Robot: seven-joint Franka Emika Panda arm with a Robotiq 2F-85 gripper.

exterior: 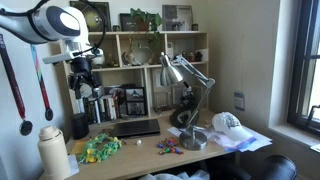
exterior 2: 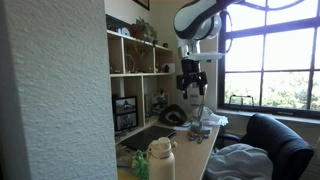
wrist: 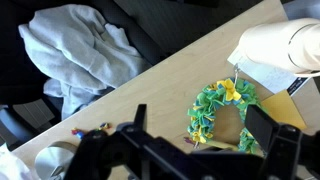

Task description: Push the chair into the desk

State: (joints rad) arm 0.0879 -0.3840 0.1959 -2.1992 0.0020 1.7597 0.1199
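Fingers (wrist: 262, 128) of your gripper (exterior 2: 191, 88) stand spread and empty above the desk (exterior: 150, 155), while the chair (exterior 2: 278, 140) sits beside its long front edge, backrest turned away from it.

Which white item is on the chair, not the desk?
The crumpled white cloth, draped on the black chair; the white bottle and white cap sit on the desk.
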